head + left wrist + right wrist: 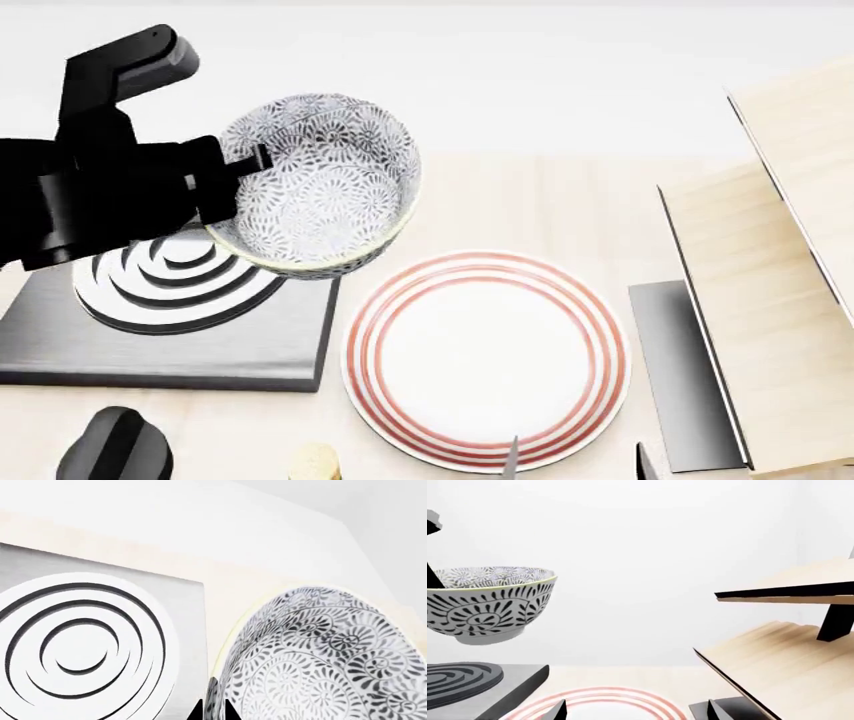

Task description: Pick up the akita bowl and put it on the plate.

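Pale wooden worktop (534,200): left tool (247,160) pinches akita bowl (320,180) by its rim, aloft beside burner (174,320). Carry level over plate (487,360), lower gently. Right tool (637,712) parted, empty.

Above the plate: the plate (487,360) lies bare, nothing on it or over it.
Carried load: the akita bowl (320,185) hangs clear of the surface, pinched at its rim by the left gripper (254,160), with open air beneath it in the right wrist view.
Left flank: the burner (187,310) sits just beside the plate, low and flat, under the bowl's edge.
Right flank: the wooden rack (774,290) rises tall beside the plate, its slanted shelves closing that side.
Near edge: the right gripper (574,462) fingertips poke in at the plate's near rim.
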You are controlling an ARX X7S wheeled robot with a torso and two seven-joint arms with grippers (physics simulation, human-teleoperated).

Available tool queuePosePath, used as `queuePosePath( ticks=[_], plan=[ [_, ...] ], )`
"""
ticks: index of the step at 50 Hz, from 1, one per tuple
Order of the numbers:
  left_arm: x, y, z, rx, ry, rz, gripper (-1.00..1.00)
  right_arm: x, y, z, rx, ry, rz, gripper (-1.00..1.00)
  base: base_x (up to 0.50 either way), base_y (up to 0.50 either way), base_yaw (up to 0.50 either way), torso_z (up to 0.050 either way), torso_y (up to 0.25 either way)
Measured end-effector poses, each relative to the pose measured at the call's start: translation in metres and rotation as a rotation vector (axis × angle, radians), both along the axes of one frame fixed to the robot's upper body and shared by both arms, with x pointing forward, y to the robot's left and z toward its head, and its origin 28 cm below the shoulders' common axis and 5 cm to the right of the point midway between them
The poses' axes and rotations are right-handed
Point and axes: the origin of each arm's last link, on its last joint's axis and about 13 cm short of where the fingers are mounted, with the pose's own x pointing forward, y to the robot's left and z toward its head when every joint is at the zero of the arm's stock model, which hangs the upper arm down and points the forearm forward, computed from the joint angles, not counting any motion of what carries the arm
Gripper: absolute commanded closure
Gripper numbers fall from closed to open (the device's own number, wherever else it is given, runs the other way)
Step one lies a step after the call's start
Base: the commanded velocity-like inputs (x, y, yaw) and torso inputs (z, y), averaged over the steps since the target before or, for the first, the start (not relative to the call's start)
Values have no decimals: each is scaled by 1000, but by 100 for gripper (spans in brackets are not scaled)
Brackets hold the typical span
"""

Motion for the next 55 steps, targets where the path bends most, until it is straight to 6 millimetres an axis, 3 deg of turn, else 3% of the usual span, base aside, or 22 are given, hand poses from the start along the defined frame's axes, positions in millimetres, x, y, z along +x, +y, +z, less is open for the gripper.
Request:
queuePosePath(
  ticks=[14,55],
  plan=[
    [3,-13,-1,94,10,-22,100,0,1,-2,0,4,5,-100,0,0,0,0,1],
    [-1,-58,-11,88,-16,-245,100,0,2,-6,-3,12,16,-100,0,0,0,0,0]
  ],
)
